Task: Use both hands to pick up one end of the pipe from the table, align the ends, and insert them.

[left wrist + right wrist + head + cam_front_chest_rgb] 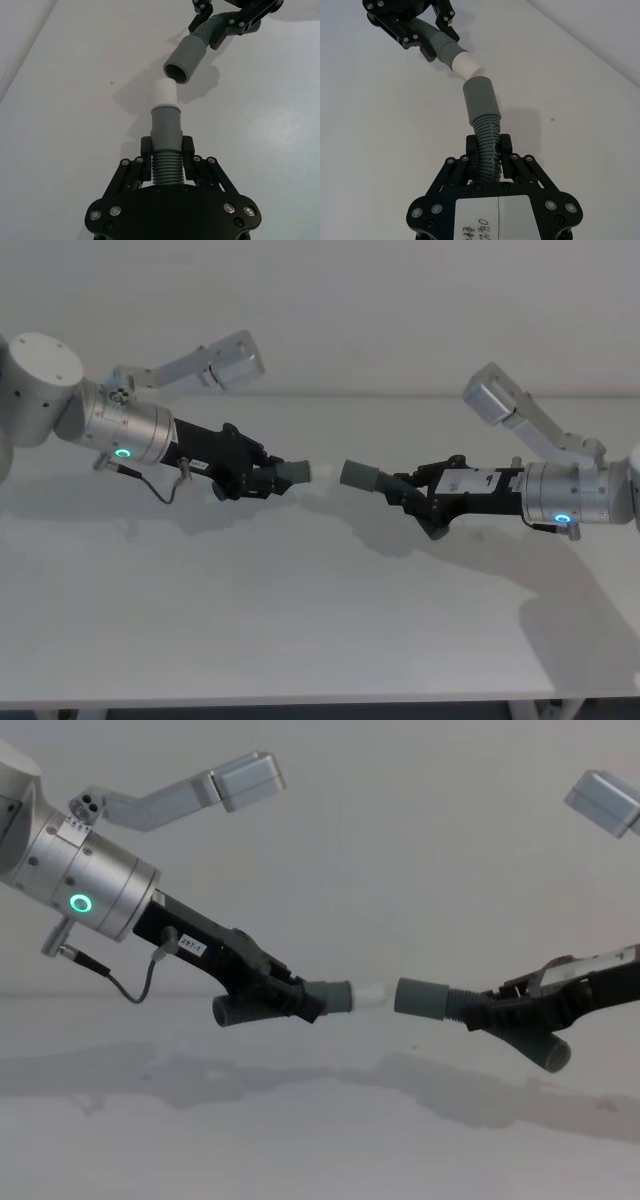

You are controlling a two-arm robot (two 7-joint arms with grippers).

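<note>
Above table (300,640), tools (262,477) (418,496) clamping pipe (290,473).

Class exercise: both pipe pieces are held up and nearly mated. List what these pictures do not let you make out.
- Left pipe piece: its rear end, in the left wrist view, hidden by the left hand.
- Right pipe piece: its rear end, in the right wrist view, hidden by the right hand.
- Socket depth: dark bore, left wrist view.

Plain pale wall (380,310) behind a matte white-grey tabletop (300,620), soft shadows across its surface.
</note>
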